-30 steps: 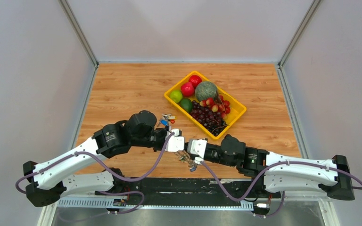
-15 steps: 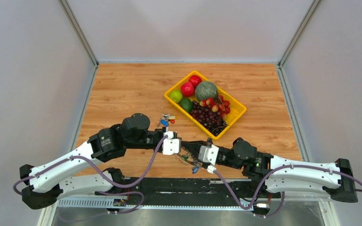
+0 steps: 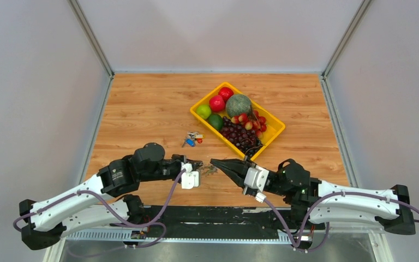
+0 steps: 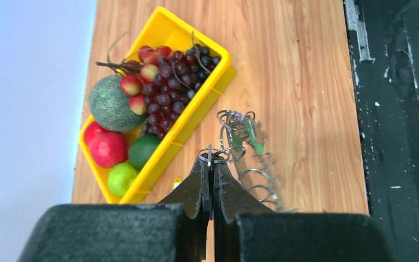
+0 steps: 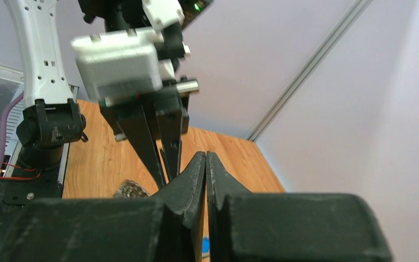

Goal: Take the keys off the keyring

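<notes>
Key removal: silver metal keyring (image 4: 239, 121) is pinched by shut left gripper (image 4: 213, 161) | right gripper (image 5: 205, 159) is closed, apparently empty | next: green-capped key (image 4: 255, 143) likely to be gripped, slid off.

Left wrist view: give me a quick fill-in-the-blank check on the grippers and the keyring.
The left gripper is shut on the silver metal keyring, whose plastic-capped key showing here is ____.
The right gripper is ____.
The fruit sits in a ____ plastic tray.
Missing words: green; shut; yellow.
</notes>
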Controlling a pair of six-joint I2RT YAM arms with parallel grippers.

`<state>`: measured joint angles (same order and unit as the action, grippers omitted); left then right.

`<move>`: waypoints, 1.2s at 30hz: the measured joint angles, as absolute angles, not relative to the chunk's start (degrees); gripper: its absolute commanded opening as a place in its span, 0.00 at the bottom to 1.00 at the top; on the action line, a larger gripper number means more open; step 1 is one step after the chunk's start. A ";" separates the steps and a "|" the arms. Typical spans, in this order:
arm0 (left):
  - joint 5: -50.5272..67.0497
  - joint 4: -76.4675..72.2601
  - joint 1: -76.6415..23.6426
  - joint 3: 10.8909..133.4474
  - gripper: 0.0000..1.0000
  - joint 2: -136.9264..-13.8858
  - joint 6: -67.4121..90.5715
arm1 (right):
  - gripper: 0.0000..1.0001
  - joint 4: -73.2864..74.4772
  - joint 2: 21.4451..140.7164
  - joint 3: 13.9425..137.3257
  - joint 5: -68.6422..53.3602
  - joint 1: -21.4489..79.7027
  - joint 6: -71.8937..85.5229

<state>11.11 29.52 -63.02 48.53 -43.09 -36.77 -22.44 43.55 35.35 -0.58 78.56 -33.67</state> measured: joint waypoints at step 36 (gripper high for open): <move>19.46 21.12 -63.02 37.76 0.00 -32.73 -52.23 | 0.25 -31.70 47.51 20.60 -3.86 77.14 -11.62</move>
<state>19.46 21.12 -63.02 37.76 -32.73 -52.23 -31.70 47.51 20.60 -3.86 77.14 -11.62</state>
